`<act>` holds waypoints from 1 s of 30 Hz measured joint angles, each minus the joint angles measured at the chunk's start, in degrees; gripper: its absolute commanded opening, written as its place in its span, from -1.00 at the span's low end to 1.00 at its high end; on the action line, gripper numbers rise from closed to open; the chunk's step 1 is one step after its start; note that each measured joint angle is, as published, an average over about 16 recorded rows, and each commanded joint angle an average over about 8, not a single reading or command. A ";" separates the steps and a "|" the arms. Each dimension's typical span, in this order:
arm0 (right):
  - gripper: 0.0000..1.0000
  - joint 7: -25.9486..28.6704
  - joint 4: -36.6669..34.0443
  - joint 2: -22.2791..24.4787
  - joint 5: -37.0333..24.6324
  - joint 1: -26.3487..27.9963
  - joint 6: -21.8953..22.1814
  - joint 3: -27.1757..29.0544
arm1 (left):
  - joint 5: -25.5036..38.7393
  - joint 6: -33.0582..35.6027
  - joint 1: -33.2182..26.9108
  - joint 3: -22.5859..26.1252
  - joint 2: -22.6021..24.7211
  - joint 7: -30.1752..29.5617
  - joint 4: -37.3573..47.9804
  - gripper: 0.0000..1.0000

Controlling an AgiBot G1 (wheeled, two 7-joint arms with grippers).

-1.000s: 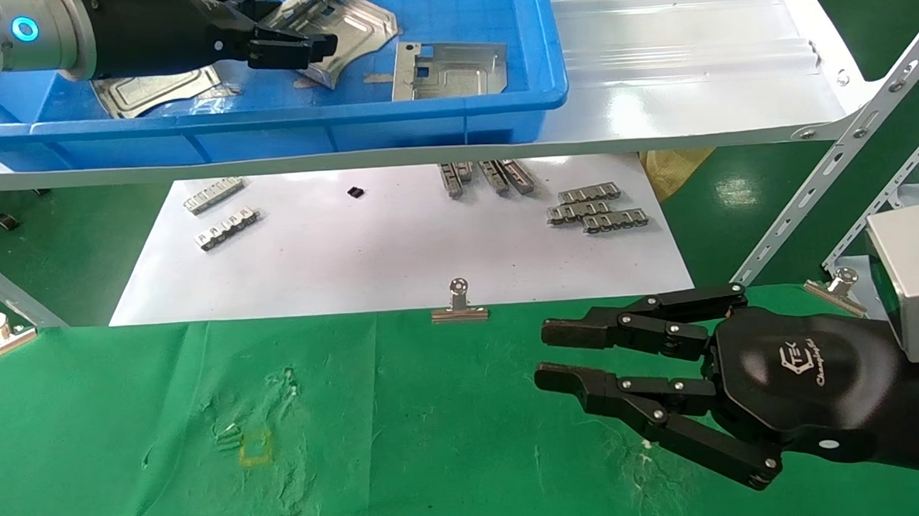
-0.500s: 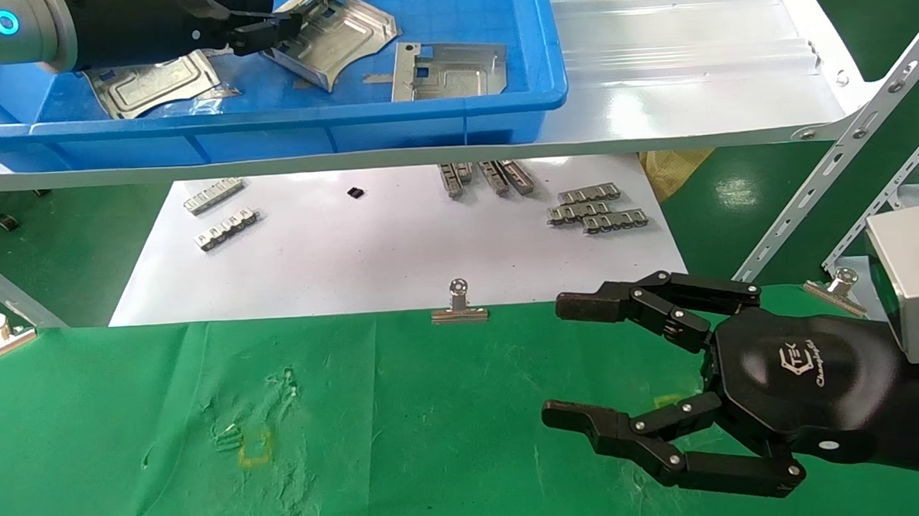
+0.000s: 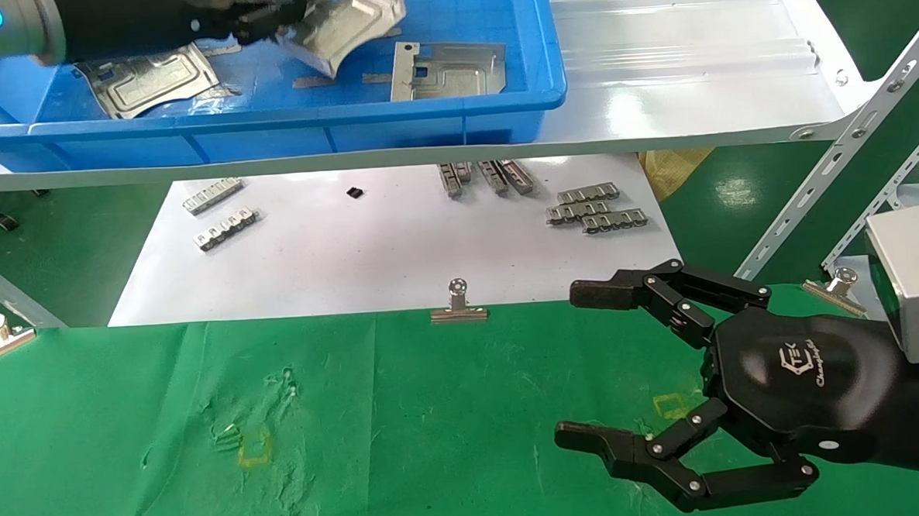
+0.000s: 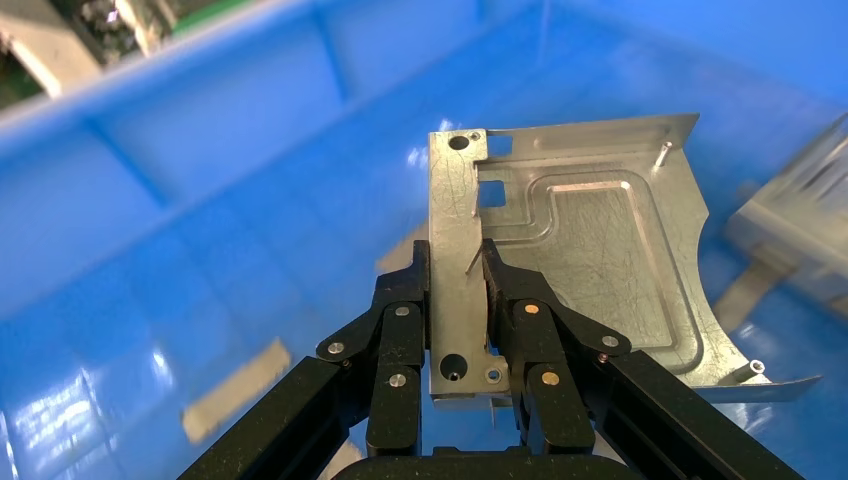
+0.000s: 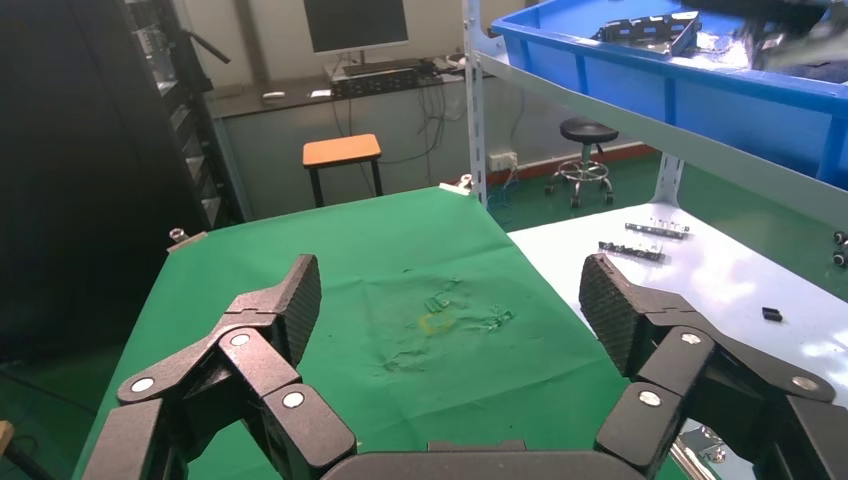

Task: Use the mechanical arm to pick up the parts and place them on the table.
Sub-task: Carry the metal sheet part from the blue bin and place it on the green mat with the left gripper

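A silvery part (image 4: 560, 270) is clamped by its bent edge between the fingers (image 4: 400, 330) of the left claw (image 3: 263, 14), raised inside the blue bin (image 3: 499, 109) at eleven o'clock; two more parts (image 3: 451, 68) are left lying on the bin floor; the right claw (image 3: 581, 369) is held wide apart over the green counter (image 3: 435, 414) at four o'clock, gripping nothing.
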 measured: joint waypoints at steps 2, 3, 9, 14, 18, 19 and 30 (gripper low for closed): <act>1.00 0.00 0.00 0.00 0.00 0.00 0.00 0.00 | -0.91 2.39 0.07 -0.58 -0.46 1.07 -0.66 -1.00; 1.00 0.00 0.00 0.00 0.00 0.00 0.00 0.00 | -1.38 3.81 0.10 -0.87 -0.72 1.66 -1.01 -1.00; 1.00 0.00 0.00 0.00 0.00 0.00 0.00 0.00 | -3.96 14.73 0.14 -2.32 -2.63 5.54 -3.18 -1.00; 1.00 0.00 0.00 0.00 0.00 0.00 0.00 0.00 | -4.59 23.06 0.53 -2.13 -4.58 9.08 -5.03 -1.00; 1.00 0.00 0.00 0.00 0.00 0.00 0.00 0.00 | -5.03 27.86 1.52 -1.13 -6.85 11.51 -7.53 -1.00; 1.00 0.00 0.00 0.00 0.00 0.00 0.00 0.00 | -5.34 28.70 2.03 -0.77 -7.57 12.11 -8.48 -1.00; 1.00 0.00 0.00 0.00 0.00 0.00 0.00 0.00 | -15.03 30.45 13.89 6.43 -18.79 17.09 -26.42 -1.00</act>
